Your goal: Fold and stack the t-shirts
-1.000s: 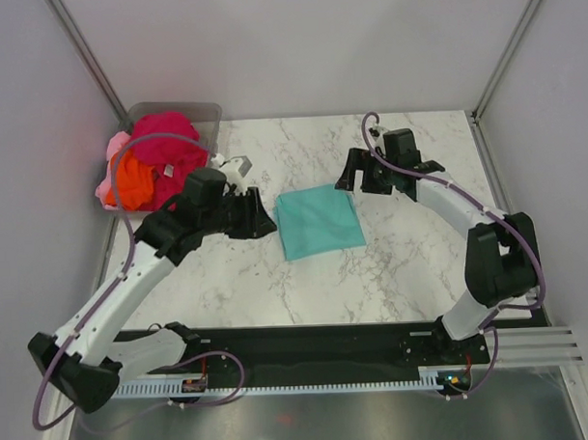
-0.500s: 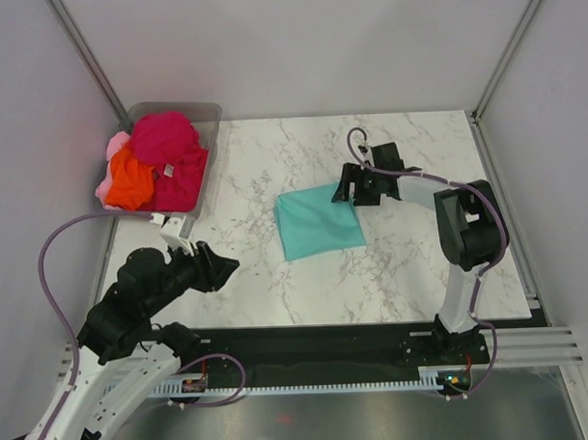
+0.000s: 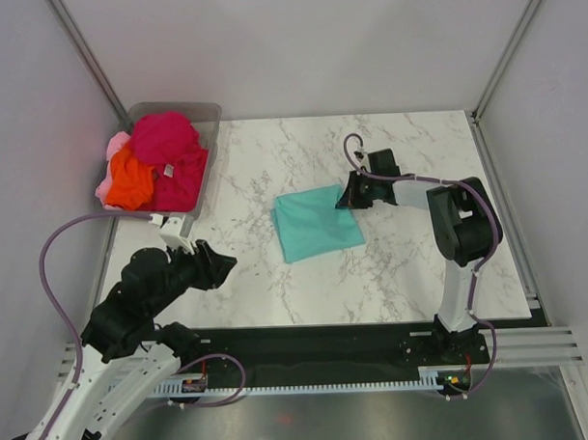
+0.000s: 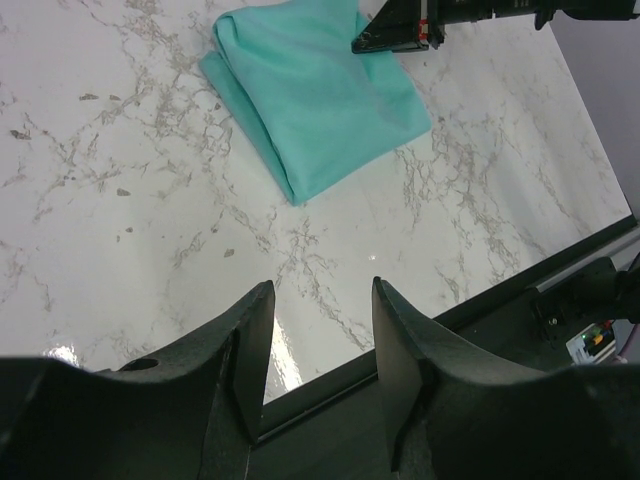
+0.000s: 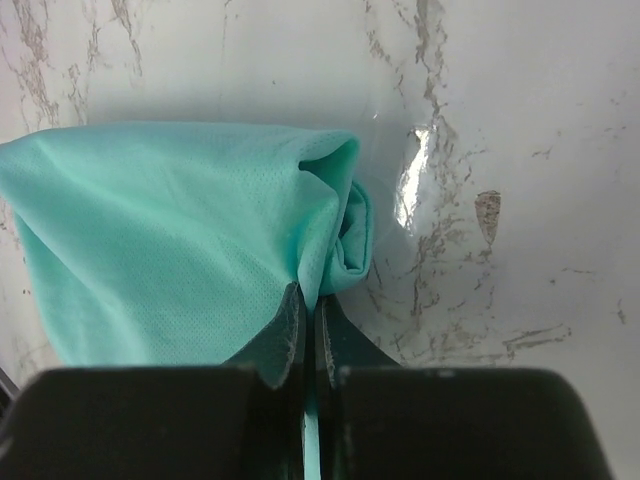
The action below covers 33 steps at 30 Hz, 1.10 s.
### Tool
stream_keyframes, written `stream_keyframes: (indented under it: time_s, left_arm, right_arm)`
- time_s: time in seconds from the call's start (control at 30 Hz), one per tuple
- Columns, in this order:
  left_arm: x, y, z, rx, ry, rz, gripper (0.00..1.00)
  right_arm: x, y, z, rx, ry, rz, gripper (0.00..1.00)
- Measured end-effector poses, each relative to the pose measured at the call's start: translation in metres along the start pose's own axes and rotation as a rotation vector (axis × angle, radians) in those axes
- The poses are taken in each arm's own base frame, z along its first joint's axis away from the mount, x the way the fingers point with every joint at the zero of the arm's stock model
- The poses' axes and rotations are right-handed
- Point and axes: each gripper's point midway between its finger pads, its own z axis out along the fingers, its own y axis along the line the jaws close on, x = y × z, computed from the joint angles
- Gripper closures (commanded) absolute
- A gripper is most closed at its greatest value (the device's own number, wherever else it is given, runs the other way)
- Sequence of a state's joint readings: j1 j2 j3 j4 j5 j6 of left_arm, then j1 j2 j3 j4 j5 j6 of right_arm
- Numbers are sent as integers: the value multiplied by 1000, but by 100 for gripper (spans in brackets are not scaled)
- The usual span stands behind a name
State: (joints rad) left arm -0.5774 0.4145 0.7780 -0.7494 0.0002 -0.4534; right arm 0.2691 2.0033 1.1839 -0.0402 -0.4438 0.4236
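Robot lab enclosure, plain white walls [image 3: 317, 45], marble-look table [image 3: 277, 274], metal rail [image 3: 540, 343]

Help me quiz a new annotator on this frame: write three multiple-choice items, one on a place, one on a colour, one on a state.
1. Where does the teal t-shirt lie? A in a drawer; B on the marble table; C on a chair.
2. What colour is the top garment in the bin? A magenta; B white; C black.
3. How is the right tool? A wide open in the air; B shut on the teal t-shirt's edge; C out of sight.

Answers: 1 B, the top view shows it folded on the marble. 2 A, the magenta t-shirt crowns the pile. 3 B, the right wrist view shows the jaws pinching the cloth.
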Motion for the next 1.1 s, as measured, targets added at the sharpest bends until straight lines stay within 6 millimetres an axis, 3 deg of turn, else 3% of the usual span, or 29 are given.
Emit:
stream_keyframes:
  time_s: [0.23, 0.37, 0.53, 0.7, 0.83, 1.0, 1.1]
  left_arm:
    - [-1, 0, 0, -1, -4, -2, 49]
    - [-2, 1, 0, -5, -11, -2, 49]
    - [-1, 4, 0, -16, -16, -3, 49]
    - [-1, 4, 0, -20, -17, -9, 50]
    - [-1, 5, 0, -22, -17, -11, 50]
    - [-1, 6, 1, -31, -18, -15, 50]
    - [0, 8, 3, -44, -10, -17, 50]
  right_arm:
    - [-6, -23, -15, 75, -9, -2, 100]
    - [-25, -47, -28, 159, -31, -1, 100]
    - [-78, -91, -50, 328, -101, -46, 100]
    - [-137, -141, -87, 496, -201, -92, 100]
    - [-193, -189, -110, 641, -287, -125, 100]
    - [-246, -250, -122, 823, -354, -174, 100]
    - [-265, -276, -120, 916, -367, -226, 100]
